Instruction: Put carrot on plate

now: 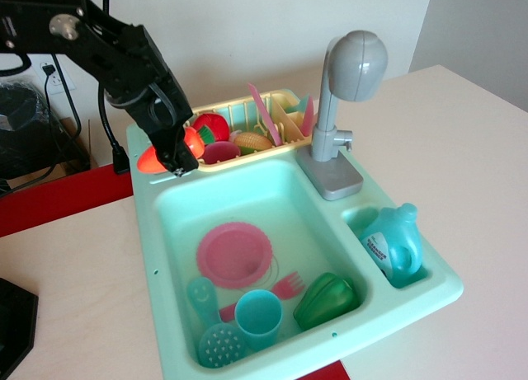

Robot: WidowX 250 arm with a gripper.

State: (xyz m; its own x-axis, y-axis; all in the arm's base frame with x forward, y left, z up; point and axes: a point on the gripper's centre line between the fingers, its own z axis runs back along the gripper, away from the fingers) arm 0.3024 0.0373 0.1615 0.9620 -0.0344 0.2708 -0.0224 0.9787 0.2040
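The orange toy carrot (151,158) is held crosswise in my black gripper (175,153), its tip pointing left and its green top (200,136) to the right. The gripper is shut on it, above the back left corner of the teal sink (147,205). The pink plate (234,253) lies flat on the basin floor, well in front of and below the gripper.
A yellow rack (285,108) behind the basin holds a red fruit (216,124), a small pink bowl (219,152), corn (252,141) and pink utensils. In the basin: teal cup (258,316), strainer (219,345), pink fork (284,286), green pepper (326,299). Grey faucet (346,91) right; blue bottle (393,241).
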